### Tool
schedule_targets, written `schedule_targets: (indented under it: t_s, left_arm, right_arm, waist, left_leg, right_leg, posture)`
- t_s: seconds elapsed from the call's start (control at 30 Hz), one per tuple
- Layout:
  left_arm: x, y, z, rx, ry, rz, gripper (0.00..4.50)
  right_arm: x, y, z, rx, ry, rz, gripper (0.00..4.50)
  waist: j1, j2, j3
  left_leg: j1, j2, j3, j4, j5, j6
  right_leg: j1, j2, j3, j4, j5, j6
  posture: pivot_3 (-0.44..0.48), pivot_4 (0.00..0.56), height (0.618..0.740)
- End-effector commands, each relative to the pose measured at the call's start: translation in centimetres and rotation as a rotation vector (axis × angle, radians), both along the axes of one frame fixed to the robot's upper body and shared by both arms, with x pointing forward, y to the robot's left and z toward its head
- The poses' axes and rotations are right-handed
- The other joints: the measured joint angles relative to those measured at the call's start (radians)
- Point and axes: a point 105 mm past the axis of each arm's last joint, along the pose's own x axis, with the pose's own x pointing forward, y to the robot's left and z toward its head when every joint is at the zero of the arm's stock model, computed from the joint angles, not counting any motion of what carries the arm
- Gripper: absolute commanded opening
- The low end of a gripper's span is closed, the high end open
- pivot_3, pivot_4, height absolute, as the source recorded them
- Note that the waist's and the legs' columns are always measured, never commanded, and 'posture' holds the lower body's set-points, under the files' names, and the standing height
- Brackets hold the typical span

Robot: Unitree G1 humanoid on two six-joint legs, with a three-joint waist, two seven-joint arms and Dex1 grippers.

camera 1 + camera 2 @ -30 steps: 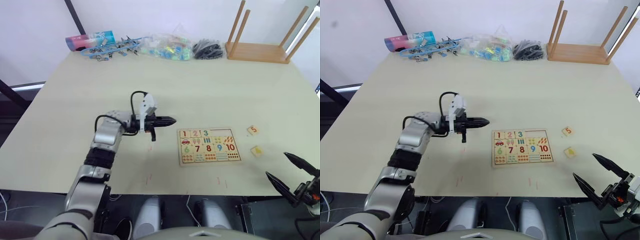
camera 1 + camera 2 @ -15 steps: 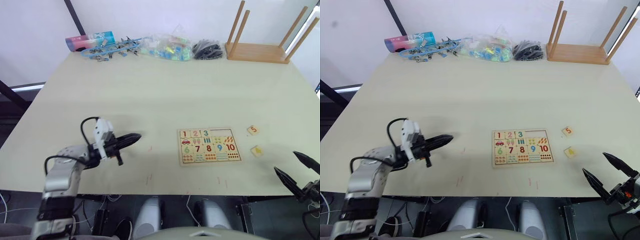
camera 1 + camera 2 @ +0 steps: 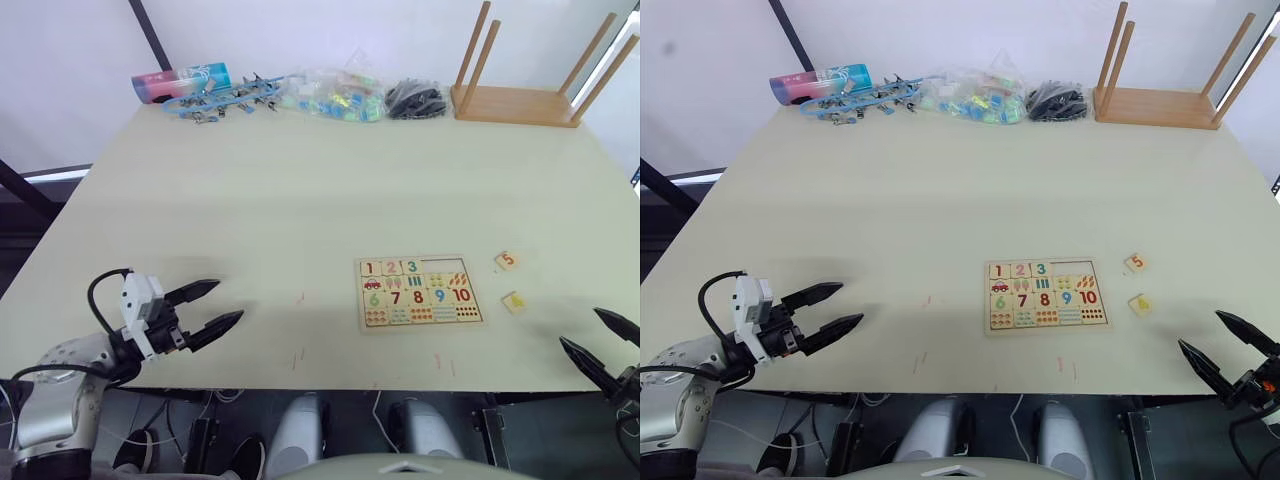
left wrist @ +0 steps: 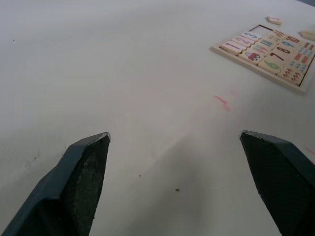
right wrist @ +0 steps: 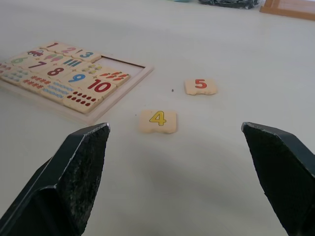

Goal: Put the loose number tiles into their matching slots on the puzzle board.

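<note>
I see both tools spread and empty, left tool (image 3: 200, 309), right tool (image 3: 1230, 343), tiles 4 (image 5: 157, 120) and 5 (image 5: 200, 86) loose beside puzzle board (image 3: 419, 291)

Puzzle board (image 3: 420, 292): digits 1, 2 and 3 are printed on tiles along the upper row; 6, 7, 8, 9 and 10 are printed along the row below.
Loose tile (image 5: 200, 86): a red 5 is printed.
Loose tile (image 5: 157, 120): a yellow 4 is printed.
</note>
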Motion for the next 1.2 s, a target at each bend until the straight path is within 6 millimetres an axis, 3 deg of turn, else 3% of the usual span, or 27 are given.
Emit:
schedule_targets:
  t_s: [0.03, 0.43, 0.83, 1.2]
  left_arm:
    - [0.0, 0.8, 1.2, -0.006, -0.057, 0.028, 4.45]
    - [0.9, 0.4, 1.1, -0.024, -0.065, 0.018, 4.45]
    - [0.2, 2.1, -0.6, -0.019, -0.044, 0.006, 4.45]
    - [0.4, 1.6, 0.1, -0.013, -0.063, -0.025, 4.45]
  right_arm:
    - [-0.4, -0.9, 0.9, -0.041, -0.029, -0.011, 4.5]
    - [-0.4, -0.7, 0.7, -0.061, -0.031, 0.006, 4.5]
    - [-0.4, -0.6, 0.6, -0.073, -0.037, 0.011, 4.5]
    - [-0.3, -0.3, 0.8, -0.07, -0.04, 0.016, 4.5]
  waist:
    - [0.001, 0.0, 0.0]
    - [0.0, 0.0, 0.0]
    - [0.0, 0.0, 0.0]
    - [-0.001, 0.0, 0.0]
  left_leg:
    - [0.0, 0.0, 0.0, 0.0, 0.0, 0.0]
    - [0.0, 0.0, 0.0, -0.001, 0.0, 0.0]
    - [0.001, 0.0, 0.0, -0.001, 0.0, 0.0]
    - [0.001, 0.0, 0.0, -0.003, 0.0, 0.0]
  right_leg:
    - [0.0, 0.0, 0.0, 0.0, 0.0, 0.0]
    - [0.0, 0.0, 0.0, 0.0, 0.0, 0.0]
    - [0.0, 0.0, 0.0, 0.0, 0.0, 0.0]
    - [0.0, -0.003, 0.004, -0.002, 0.0, 0.0]
  posture:
    - [0.0, 0.15, 0.737]
    - [0.0, 0.15, 0.737]
    - [0.0, 0.15, 0.737]
    - [0.0, 0.15, 0.737]
